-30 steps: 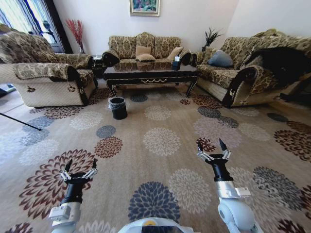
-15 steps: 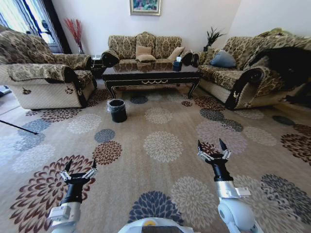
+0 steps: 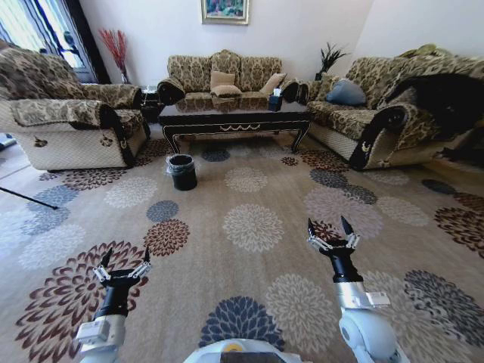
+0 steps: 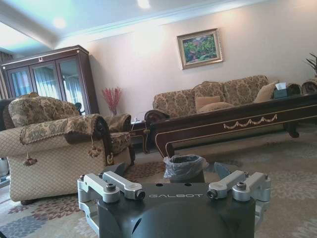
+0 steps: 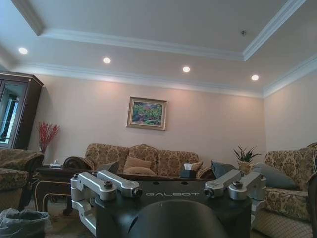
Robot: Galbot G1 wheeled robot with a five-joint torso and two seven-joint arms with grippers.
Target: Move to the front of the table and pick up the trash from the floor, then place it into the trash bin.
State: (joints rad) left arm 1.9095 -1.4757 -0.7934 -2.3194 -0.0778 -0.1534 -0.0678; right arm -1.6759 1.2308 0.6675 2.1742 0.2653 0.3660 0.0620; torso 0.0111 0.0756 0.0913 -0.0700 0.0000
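Dark glossy wood marks your worktop (image 3: pixel 236 115), the long low one with gold scroll trim and curved legs, standing across the room in front of the middle sofa (image 3: pixel 224 73) and well ahead of you. Your trash bin (image 3: pixel 182 171), small, round and black with a thin plastic liner folded over its rim, sits on the flowered carpet (image 3: pixel 249 227) just in front of the worktop's left end, near its left leg; from the left wrist camera you see the same bin (image 4: pixel 184 168) straight past the claw, with the worktop (image 4: pixel 233 123) stretching away behind it. No litter can be made out on the stretch of carpet you can see; anything that small near the worktop is too fine to tell. Your left claw (image 3: pixel 122 266) is held low over the carpet at the near left, fingers spread apart and pinching nothing. Your right claw (image 3: pixel 330 233) is held a little higher at the near right, its two dark fingertips also spread wide with nothing between them. Both claws are well apart from the bin and the worktop. On the worktop's right end sits a dark tissue box (image 3: pixel 274 97). An armchair (image 3: pixel 72 113) stands to the left, another sofa (image 3: pixel 386 106) to the right with a blue cushion (image 3: pixel 345 92) on it, and a framed picture (image 3: pixel 224 10) hangs on the wall above the middle sofa.
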